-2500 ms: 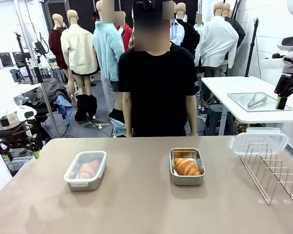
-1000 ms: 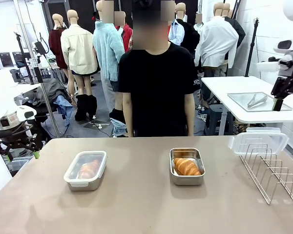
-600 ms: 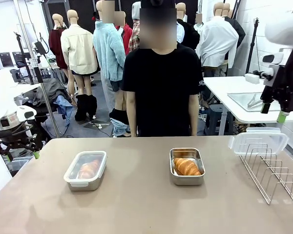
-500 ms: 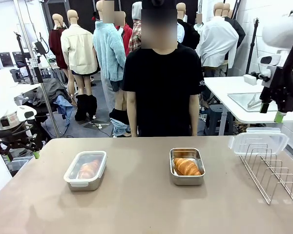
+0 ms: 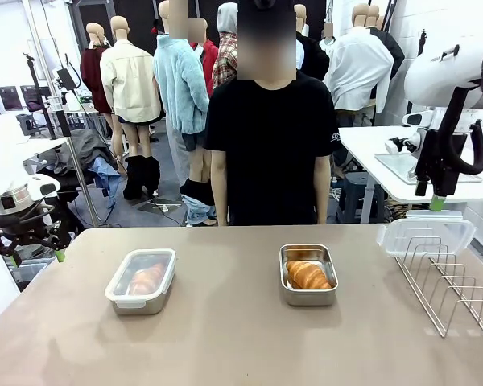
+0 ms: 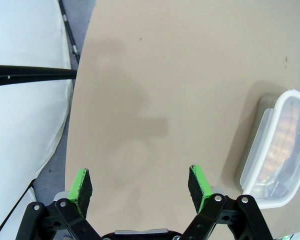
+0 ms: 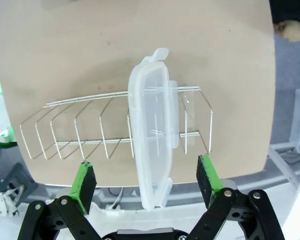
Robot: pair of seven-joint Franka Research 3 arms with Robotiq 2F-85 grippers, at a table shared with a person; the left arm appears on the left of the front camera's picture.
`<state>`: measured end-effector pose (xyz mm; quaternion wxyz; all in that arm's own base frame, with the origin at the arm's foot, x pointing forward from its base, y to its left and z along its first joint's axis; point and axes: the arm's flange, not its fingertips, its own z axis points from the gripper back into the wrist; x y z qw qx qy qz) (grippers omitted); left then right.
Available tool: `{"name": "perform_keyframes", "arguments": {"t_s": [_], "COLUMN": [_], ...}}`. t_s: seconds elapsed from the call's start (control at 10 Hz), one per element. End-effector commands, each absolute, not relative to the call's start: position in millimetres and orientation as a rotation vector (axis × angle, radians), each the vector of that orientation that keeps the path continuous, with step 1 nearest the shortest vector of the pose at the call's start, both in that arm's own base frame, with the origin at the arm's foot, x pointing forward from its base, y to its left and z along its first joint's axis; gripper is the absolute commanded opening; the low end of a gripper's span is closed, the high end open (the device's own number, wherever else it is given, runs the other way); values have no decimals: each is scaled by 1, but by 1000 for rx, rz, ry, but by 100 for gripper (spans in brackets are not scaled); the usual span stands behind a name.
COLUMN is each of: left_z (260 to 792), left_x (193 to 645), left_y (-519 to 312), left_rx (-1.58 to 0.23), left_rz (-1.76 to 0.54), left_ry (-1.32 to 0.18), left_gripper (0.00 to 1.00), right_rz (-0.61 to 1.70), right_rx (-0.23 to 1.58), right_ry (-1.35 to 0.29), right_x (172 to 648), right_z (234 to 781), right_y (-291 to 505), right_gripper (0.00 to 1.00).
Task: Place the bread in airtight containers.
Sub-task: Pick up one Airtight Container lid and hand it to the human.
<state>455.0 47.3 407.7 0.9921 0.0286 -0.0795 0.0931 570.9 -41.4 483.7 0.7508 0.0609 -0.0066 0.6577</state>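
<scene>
Two steel airtight containers stand on the tan table (image 5: 225, 346). The left container (image 5: 141, 281) has its clear lid on, with a croissant visible inside. It also shows at the edge of the left wrist view (image 6: 277, 150). The right container (image 5: 308, 275) is uncovered and holds a golden croissant (image 5: 308, 276). Its clear lid (image 5: 427, 236) rests on the wire rack (image 5: 451, 289). My right gripper (image 5: 429, 193) hangs open above that lid (image 7: 152, 135), the lid lying between its fingers in the right wrist view (image 7: 146, 177). My left gripper (image 5: 36, 257) is open above the table, just inside its left edge (image 6: 140, 182).
A person in a black shirt (image 5: 270, 145) stands at the far side with arms down. The wire rack (image 7: 115, 130) takes up the table's right end. A white side table with a tray (image 5: 410, 165) stands behind the right arm.
My right arm has swung leftward and lower, coming over the lid on the rack. The left arm, both containers and the lid have stayed put.
</scene>
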Motion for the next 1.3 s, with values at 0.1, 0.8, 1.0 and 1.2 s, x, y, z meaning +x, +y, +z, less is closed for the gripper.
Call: {"name": "perform_keyframes", "arguments": {"t_s": [0.1,0.8,1.0,1.2], "left_z": [409,409,409,409], "left_x": [453,453,453,453], "left_y": [49,49,49,49], "left_rx": [55,55,55,55], "left_rz": [187,187,187,187], "left_ry": [-161,-161,-161,-161], "left_gripper": [100,100,100,100], "right_rz": [1340,1206,1184,1168], "right_rx": [133,130,115,125], "right_ry": [-3,27,39,52], "right_x": [586,596,601,602], "right_z": [465,411,406,405], "right_y": [-44,-23,-16,-18], "right_gripper": [100,100,100,67]}}
